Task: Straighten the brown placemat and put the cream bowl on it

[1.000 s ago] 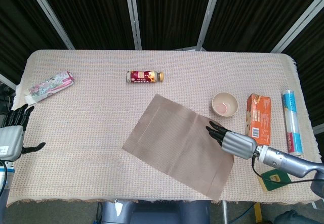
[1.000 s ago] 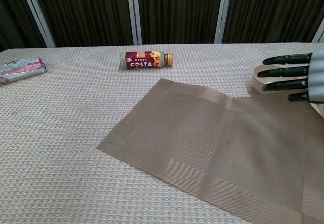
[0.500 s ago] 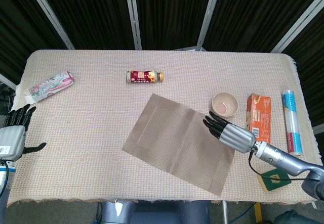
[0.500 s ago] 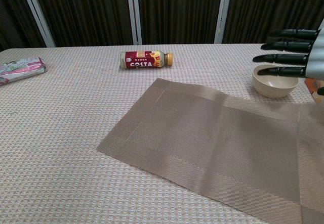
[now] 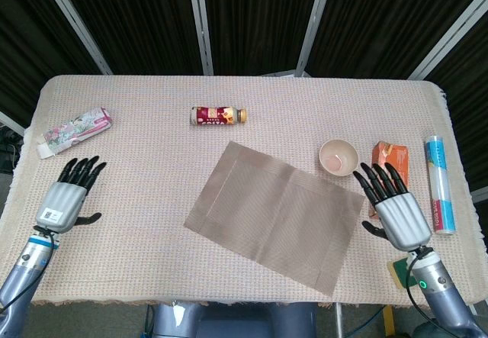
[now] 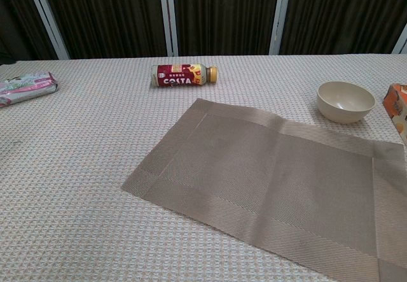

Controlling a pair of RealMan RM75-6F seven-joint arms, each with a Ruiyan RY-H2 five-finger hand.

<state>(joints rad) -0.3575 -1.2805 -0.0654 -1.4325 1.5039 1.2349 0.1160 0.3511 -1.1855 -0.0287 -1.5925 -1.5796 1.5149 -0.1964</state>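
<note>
Brown placemat: woven, lying flat on my table but skewed, its long edges running diagonally rather than square to the front edge. Not yet straight, as I judge it.
Cream bowl: upright on the cloth just beyond the mat's far right corner, apart from it, empty as far as I can see.
My right hand: released, fingers spread, holding nothing; it hovers by the mat's right edge, in front of the orange carton.
My left hand: also released and empty, well apart from the mat on the far left.
Risk, mat: if I drag one corner alone, the thin weave may buckle or fold instead of turning.
Risk, bowl: reaching for it, my right hand could knock the carton or nudge the bowl away, since they stand near each other.
Risk, order: setting the bowl down before squaring the mat would pin it crooked.
</note>
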